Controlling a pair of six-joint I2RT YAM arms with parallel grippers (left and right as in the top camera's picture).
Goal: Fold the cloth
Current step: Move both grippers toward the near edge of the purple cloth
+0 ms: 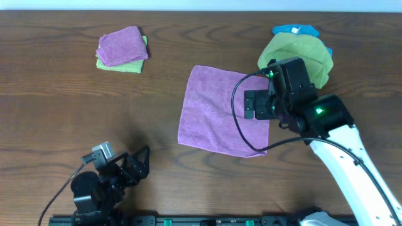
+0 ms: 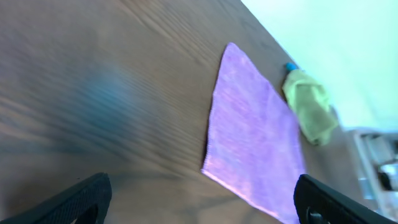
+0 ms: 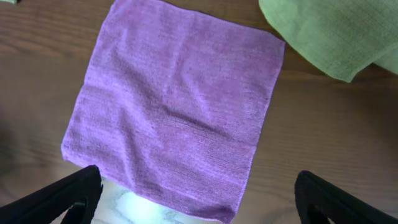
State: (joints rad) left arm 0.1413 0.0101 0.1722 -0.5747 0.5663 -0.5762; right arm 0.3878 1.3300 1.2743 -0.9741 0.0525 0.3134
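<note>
The cloth (image 1: 217, 108), a plain mauve-purple square, lies spread flat on the wooden table, near its middle. In the right wrist view the cloth (image 3: 174, 118) fills the centre with its near edge between my fingers. My right gripper (image 1: 249, 105) hovers open over the cloth's right edge; its dark fingertips (image 3: 74, 199) stand wide apart with nothing held. My left gripper (image 1: 139, 162) hovers open near the front left, well clear of the cloth (image 2: 255, 137), which lies ahead of its right finger (image 2: 329, 202).
An olive-green towel (image 1: 295, 55) lies bunched at the back right over a small blue cloth (image 1: 294, 29). At the back left a folded purple cloth (image 1: 121, 45) sits on a green one (image 1: 122, 64). The green towel (image 3: 336, 31) lies just beyond the cloth's corner.
</note>
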